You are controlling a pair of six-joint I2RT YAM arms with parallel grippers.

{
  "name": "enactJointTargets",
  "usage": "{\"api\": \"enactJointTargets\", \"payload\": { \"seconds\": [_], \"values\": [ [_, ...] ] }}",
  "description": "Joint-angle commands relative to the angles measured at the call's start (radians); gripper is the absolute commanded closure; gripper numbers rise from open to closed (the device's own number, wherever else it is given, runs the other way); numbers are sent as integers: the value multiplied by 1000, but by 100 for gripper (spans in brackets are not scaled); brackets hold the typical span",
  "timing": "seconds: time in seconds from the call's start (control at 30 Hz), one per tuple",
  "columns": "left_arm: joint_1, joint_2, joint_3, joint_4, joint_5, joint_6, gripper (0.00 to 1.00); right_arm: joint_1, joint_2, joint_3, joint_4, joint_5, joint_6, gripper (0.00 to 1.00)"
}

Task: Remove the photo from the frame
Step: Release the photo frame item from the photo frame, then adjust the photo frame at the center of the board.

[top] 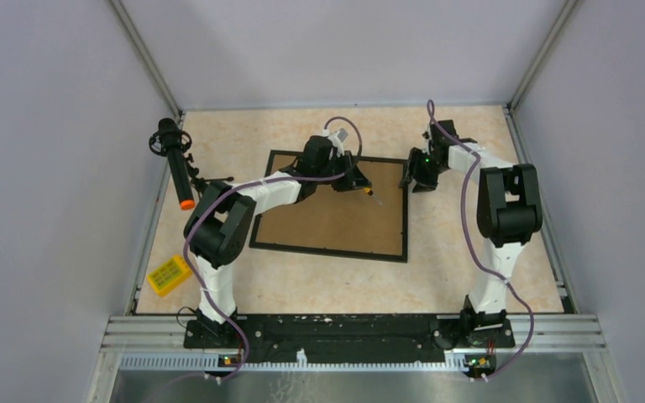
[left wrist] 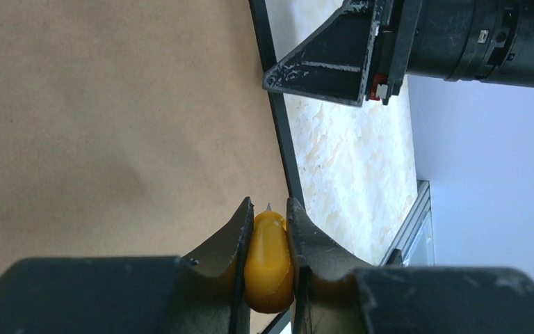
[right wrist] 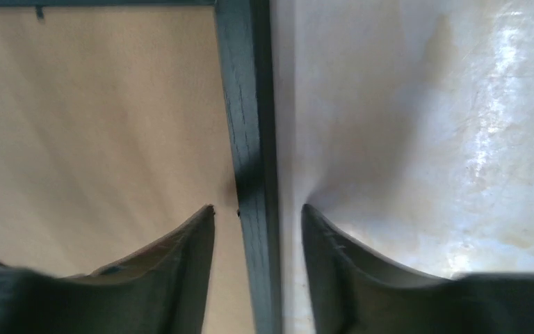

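Note:
The frame [top: 327,222] lies face down on the table, brown back up, thin black border round it. The photo is hidden under that back. My left gripper [top: 354,180] hovers over the frame's far right part, shut on a yellow-handled tool [left wrist: 269,257] whose small metal tip pokes out beyond the fingertips, near the black border [left wrist: 278,118]. My right gripper [top: 416,180] is at the frame's right edge. In the right wrist view it [right wrist: 259,209] stands open, one finger over the brown back, the other over the table, the border [right wrist: 247,104] between them untouched.
A black handle with an orange tip [top: 176,164] stands on a mount at the table's left edge. A small yellow box [top: 169,274] lies at the near left. Grey walls close in three sides; a metal rail [top: 353,332] runs along the front.

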Motion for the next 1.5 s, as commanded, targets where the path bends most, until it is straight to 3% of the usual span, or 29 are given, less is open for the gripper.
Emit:
{"api": "enactJointTargets", "payload": {
  "seconds": [0.0,0.03,0.1,0.27,0.4,0.53,0.63,0.83,0.93,1.23,1.47],
  "values": [
    [5,-90,-71,107,36,-14,100,-14,-141,-90,24,11,-75,36],
    [4,-102,-84,119,42,-15,100,-13,-179,-121,27,0,-91,29],
    [5,-114,-89,112,66,-2,100,-4,-231,-168,24,-18,-124,25],
    [5,-131,-59,1,94,83,100,46,-219,-182,-43,11,-173,29],
    [10,-166,-91,5,88,119,100,74,-162,-126,-76,77,-203,32],
    [11,-184,-99,14,96,145,100,85,-96,63,-103,127,-370,20],
    [16,-188,-80,4,132,172,100,97,-15,228,-120,137,-606,19],
    [30,-220,-91,5,114,222,100,120,178,544,-204,67,-809,16],
    [43,-213,-90,7,122,206,100,138,272,661,-246,10,-844,18],
    [59,-199,-92,27,146,176,100,169,423,795,-221,-32,-852,27],
    [73,-201,-104,32,147,175,100,168,482,782,-200,53,-887,48]
  ]
}}
